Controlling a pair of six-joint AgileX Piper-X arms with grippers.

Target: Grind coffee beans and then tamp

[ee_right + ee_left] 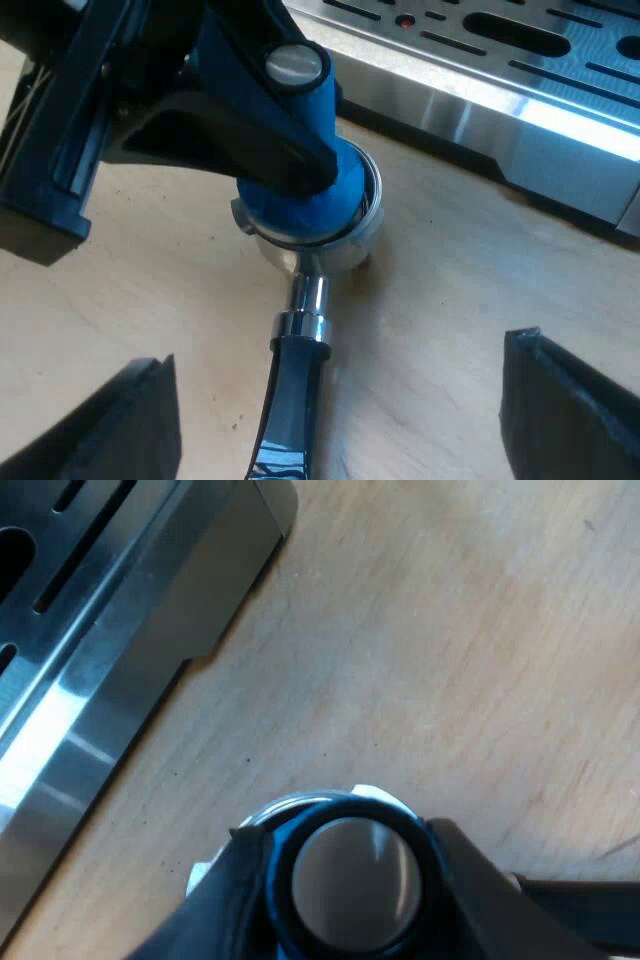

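The blue tamper (305,205) stands in the basket of the metal holder (335,250), which rests on the wooden table. My left gripper (255,135) is shut on the tamper's body. From above, the tamper's round metal cap (355,880) sits between the left gripper's (350,885) black fingers, with the holder's rim (290,805) just under it. The holder's handle (295,390) runs from the basket toward my right gripper (340,400). That gripper hovers open over the handle, one finger on each side, touching nothing.
The espresso machine's steel drip tray (500,90) with its slots lies close beside the holder, its edge (100,690) a short way from the tamper. Bare wooden table (450,630) spreads on the other sides.
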